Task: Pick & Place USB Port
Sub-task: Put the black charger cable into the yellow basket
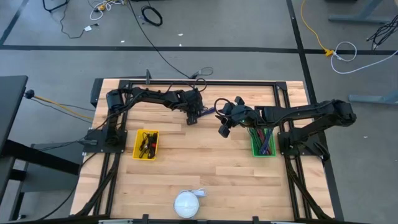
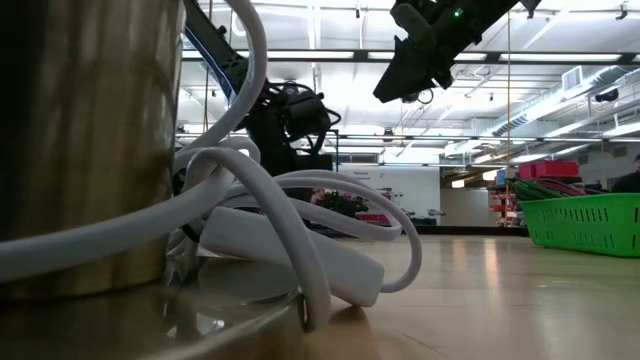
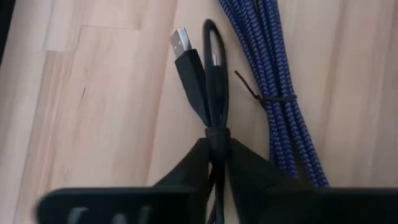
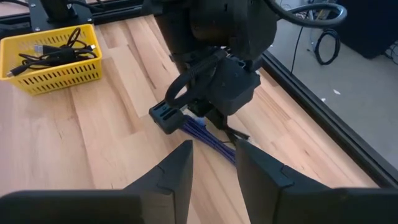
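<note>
1. At the far middle of the counter [image 1: 205,168]: black USB cable [image 3: 208,93], bundled, lying on the wood; its plug points away from the left claw [image 3: 217,163].
2. Left claw: fingers pinched on the cable's tied middle.
3. Blue braided cable [image 3: 273,81]: coiled, just beside the black one.
4. Right claw [image 4: 214,163]: raised nearby, partly open, holding nothing.
5. Yellow basket [image 1: 146,144]: left side, holds black cables.
6. Green basket [image 1: 262,144]: right side.

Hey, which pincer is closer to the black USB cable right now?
Left. The left pincer is pinched around the black USB cable on the table; the right pincer hangs beside it, apart, fingers spread.
</note>
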Tool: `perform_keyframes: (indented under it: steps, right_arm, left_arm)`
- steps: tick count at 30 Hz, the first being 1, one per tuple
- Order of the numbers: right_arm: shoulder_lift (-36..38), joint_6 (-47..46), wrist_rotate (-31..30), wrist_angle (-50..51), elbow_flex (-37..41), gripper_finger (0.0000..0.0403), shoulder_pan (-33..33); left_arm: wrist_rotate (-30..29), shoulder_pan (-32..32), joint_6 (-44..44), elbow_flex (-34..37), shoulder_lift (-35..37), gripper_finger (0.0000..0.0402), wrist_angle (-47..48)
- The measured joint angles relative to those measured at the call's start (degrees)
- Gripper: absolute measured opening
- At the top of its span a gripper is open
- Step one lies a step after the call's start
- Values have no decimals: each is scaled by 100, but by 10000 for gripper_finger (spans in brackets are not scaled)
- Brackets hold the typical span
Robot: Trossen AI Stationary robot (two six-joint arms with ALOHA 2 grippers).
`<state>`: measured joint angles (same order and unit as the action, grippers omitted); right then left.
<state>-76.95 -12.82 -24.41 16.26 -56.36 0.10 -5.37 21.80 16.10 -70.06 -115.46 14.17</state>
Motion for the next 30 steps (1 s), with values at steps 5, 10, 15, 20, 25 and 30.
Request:
perform_keyframes:
  steps: [5, 10, 15, 20, 25, 30]
  right_arm:
    - [0, 1, -2, 15, 0, 123, 0]
    - [0, 1, 1, 25, 0, 123, 0]
    - [0, -13, -3, 151, 0, 123, 0]
    - [0, -84, -4, 163, 0, 123, 0]
    - [0, -158, -2, 269, 0, 123, 0]
    - [0, -174, 0, 335, 2, 123, 0]
  left_arm:
    - [28, -36, 0, -173, -11, 18, 64]
    - [-81, -114, -41, -608, -11, 18, 435]
    - [-344, -253, -159, -1230, -11, 18, 1180]
    - [273, -414, -442, -1672, 112, 18, 1989]
    - [230, -582, -694, -1389, 778, 18, 1903]
    - [135, -629, -999, -616, 1890, 18, 1727]
